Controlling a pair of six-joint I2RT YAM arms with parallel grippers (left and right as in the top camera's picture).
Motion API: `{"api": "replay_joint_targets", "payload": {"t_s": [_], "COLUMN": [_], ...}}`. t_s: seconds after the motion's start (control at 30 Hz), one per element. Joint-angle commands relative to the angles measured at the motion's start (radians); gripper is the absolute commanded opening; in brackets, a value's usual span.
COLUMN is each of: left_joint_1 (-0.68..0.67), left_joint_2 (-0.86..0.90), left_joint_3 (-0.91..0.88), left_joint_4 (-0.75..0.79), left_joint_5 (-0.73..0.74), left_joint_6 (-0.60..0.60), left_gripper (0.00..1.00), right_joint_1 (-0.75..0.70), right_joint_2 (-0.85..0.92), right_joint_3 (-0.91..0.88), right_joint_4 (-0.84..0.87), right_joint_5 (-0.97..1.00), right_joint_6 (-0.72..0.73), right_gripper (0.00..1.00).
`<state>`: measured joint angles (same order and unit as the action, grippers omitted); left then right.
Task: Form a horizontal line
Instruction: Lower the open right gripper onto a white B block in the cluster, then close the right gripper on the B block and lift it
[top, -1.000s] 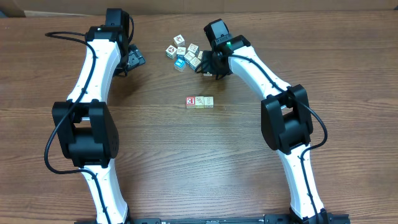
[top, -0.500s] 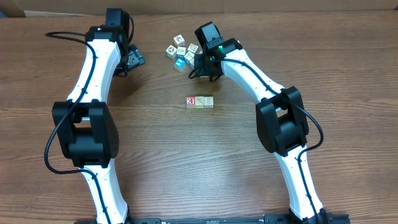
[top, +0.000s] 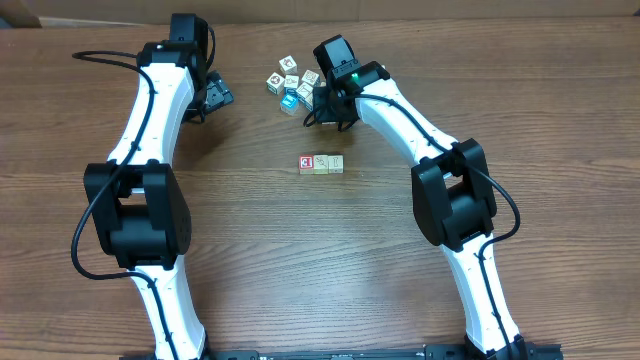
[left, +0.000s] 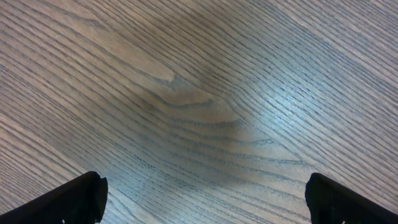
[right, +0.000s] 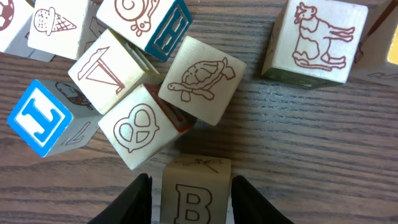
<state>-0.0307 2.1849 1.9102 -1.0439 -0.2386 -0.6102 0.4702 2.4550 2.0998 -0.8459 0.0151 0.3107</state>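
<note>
While left fingers (left: 74, 199) stay wide apart, right fingers (right: 138, 199) have narrowed around B cube (right: 196, 193).

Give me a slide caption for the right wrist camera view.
Right gripper straddles the B cube, next to the turtle cube and pretzel cube.

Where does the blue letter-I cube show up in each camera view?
Overhead: the blue cube sits at the lower left edge of the loose pile, top centre.
Left wrist: not in it.
Right wrist: far left, about mid-height.
Shared landmark: the wood-grain table, seen in all three.
</note>
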Motion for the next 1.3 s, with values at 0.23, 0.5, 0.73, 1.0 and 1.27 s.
{"api": "replay_joint_targets", "payload": {"t_s": [0.23,0.5,0.73,1.0,1.27], "left_joint_1": [-0.003,-0.003,-0.002,-0.003,-0.003], "left_joint_2": [0.018,0.018,0.018,0.018,0.018], "left_joint_3": [0.023,0.023,0.023,0.023,0.023], "left_joint_4": [0.002,0.002,0.002,0.002,0.002], "left_joint_5": [0.004,0.004,0.004,0.004,0.004], "left_joint_6": [0.005,0.005,0.005,0.005,0.005], "left_gripper": [1.00,1.00,1.00,1.00,1.00], "right_joint_1": [-0.003,-0.003,-0.006,-0.021,-0.024], "right_joint_2": [0.008,0.008,0.006,-0.027,-0.048], "right_joint_3": [-0.006,-0.006,-0.004,0.013,0.016], "right_joint_4": [-0.011,-0.013,-0.021,-0.082,-0.138], "right_joint_5": [0.010,0.010,0.009,0.010,0.010], "right_joint_6": [-0.005,-0.005,-0.004,-0.001,-0.001], "right_gripper": [0.44,0.35,0.30,0.27,0.24]}}
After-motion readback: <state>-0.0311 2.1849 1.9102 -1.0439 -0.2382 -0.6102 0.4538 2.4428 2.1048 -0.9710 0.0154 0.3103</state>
